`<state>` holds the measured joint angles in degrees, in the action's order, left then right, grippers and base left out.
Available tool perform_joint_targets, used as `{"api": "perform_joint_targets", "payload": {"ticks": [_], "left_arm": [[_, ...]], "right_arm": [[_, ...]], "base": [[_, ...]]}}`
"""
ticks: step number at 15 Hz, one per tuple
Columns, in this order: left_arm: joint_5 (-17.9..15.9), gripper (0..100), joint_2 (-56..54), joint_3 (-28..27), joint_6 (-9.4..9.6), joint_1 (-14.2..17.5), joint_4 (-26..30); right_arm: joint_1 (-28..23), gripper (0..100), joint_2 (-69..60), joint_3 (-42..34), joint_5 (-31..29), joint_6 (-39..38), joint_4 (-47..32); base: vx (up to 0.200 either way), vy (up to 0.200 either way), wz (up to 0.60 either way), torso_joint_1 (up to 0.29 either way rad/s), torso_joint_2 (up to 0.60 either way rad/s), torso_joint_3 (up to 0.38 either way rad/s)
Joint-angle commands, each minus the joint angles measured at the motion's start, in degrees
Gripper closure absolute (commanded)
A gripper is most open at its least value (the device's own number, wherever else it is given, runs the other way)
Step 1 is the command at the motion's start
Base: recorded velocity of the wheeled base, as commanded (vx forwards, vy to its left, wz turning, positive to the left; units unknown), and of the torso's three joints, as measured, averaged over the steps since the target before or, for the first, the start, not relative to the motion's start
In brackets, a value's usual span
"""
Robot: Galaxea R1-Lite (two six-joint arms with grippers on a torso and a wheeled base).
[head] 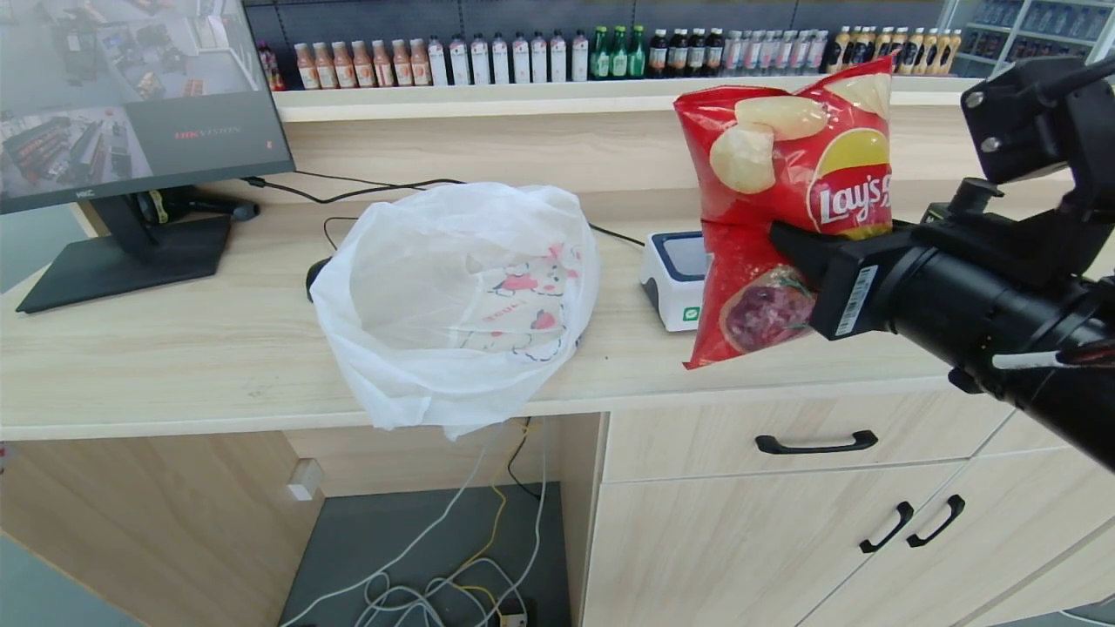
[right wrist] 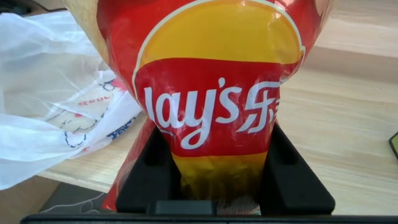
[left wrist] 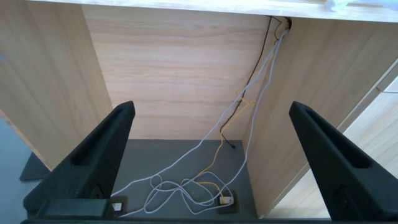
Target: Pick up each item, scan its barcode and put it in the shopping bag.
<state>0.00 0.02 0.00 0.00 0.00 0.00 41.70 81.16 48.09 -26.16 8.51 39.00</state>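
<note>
Right wrist view shows the right claw (right wrist: pixel 217 168) closed around the red chip bag (right wrist: pixel 214 93), with one finger on each side of its lower part. The chip bag stands tall up in the air, just in front of the white scanner (head: pixel 672 277) and to the right of the shopping bag (head: pixel 453 287). It is shiny and full of air, so I think it could slip out, or pop if the claw squeezes too hard. Its front faces the robot, so the barcode may be on the back, and the scan could miss if the bag is not turned the right way. The shopping bag is thin and floppy, and part of it hangs over the edge of the table (head: pixel 174 348). A drop could fold its rim in or pull it off. The left claw (left wrist: pixel 211 155) has its fingers spread far apart with nothing in them, down below the table near some wires (left wrist: pixel 186 190), so it is not holding the shopping bag steady.
</note>
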Motion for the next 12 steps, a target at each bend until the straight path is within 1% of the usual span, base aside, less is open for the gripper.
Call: {"api": "perform_joint_targets", "payload": {"ticks": [1, 2, 3, 4, 6, 8, 9, 10, 12], "left_arm": [[0.0, 0, -0.02, 0.0, 0.0, 0.0, 0.0], [0.09, 0, -0.02, 0.0, 0.0, 0.0, 0.0], [0.09, 0, -0.02, 0.0, 0.0, 0.0, 0.0], [0.09, 0, -0.02, 0.0, 0.0, -0.09, 0.0], [0.0, 0, -0.02, 0.0, 0.18, -0.09, 0.0], [0.0, 0, -0.02, 0.0, 0.0, -0.09, 0.0], [0.0, 0, -0.02, 0.0, 0.0, 0.0, 0.0], [0.0, 0, -0.02, 0.0, 0.26, -0.09, 0.09], [0.0, 0, -0.02, 0.0, 0.26, 0.0, 0.0]], "right_arm": [[0.04, 100, -0.57, -0.28, 0.06, 0.02, 0.11], [0.04, 100, -0.04, -0.28, 1.29, -0.77, 3.54], [0.04, 100, 0.92, -0.28, 3.84, -2.8, 5.3], [-0.22, 100, 1.45, -0.19, 5.16, -3.06, 6.71], [-1.98, 100, 2.86, -0.19, 6.03, -3.15, 9.69], [-3.12, 100, 4.97, -0.63, 8.49, -3.15, 15.23], [-3.3, 100, 5.32, -0.72, 9.11, -3.15, 16.11], [-4.0, 100, 6.99, -1.69, 13.33, -2.09, 20.24], [-4.0, 100, 7.78, -3.09, 15.97, -0.51, 23.23]], "base": [[0.0, 0.0, 0.0, 0.0, 0.0, 0.0], [0.0, 0.0, 0.0, 0.0, 0.0, 0.0], [0.0, 0.0, 0.0, 0.0, 0.0, 0.0], [0.0, 0.0, 0.0, 0.0, 0.0, 0.0], [0.0, 0.0, 0.0, 0.0, 0.0, 0.0], [0.0, 0.0, 0.0, 0.0, 0.0, 0.0], [0.0, 0.0, 0.0, 0.0, 0.0, 0.0], [0.0, 0.0, 0.0, 0.0, 0.0, 0.0], [0.0, 0.0, 0.0, 0.0, 0.0, 0.0]]}}
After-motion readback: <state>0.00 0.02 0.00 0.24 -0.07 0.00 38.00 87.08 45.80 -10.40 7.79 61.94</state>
